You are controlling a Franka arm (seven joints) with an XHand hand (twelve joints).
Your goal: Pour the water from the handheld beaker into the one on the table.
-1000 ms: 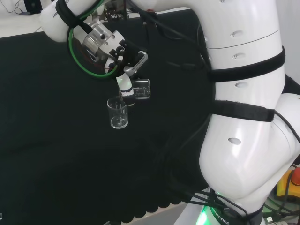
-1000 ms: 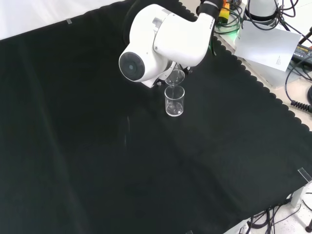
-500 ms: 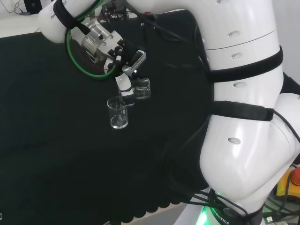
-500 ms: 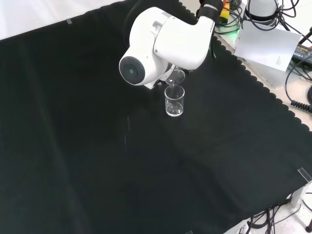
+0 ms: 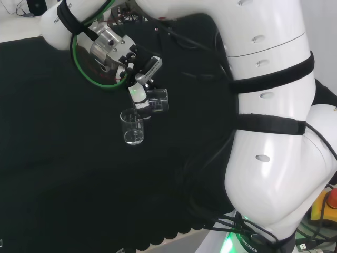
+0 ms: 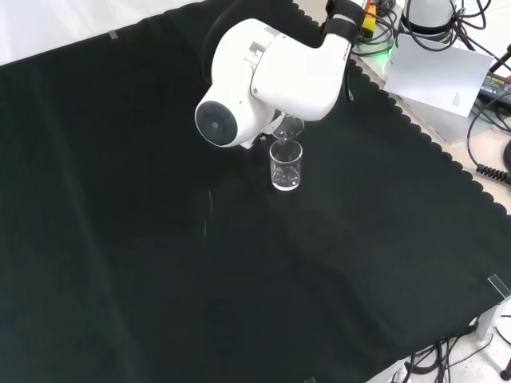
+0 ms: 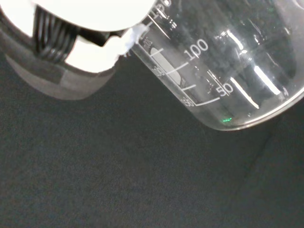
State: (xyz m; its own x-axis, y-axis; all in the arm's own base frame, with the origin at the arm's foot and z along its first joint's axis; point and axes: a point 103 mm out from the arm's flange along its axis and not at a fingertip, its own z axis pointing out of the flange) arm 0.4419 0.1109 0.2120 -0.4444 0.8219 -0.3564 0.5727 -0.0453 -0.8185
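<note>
A clear glass beaker [image 5: 132,128] stands upright on the black cloth [image 5: 63,168]; the front view shows this standing beaker [image 6: 286,166] just below the arm's white link. Right above its rim my hand [image 5: 138,93] is shut on a second clear beaker [image 5: 157,101], which lies tipped on its side with its mouth toward the standing one. The tipped beaker [image 6: 288,127] peeks out under the link in the front view. Close up in the wrist view, the held beaker [image 7: 223,61] with printed scale marks sits against a white and grey finger [image 7: 71,52]. I cannot make out water in either beaker.
The arm's big white links [image 5: 274,132] fill the right of the head view. A green cable loop [image 5: 84,68] hangs at the wrist. Beyond the cloth's scalloped edge in the front view lie cables and a white sheet [image 6: 439,72].
The wrist and its white link have shifted slightly, and the held beaker has tipped a little further. The standing beaker has not moved.
</note>
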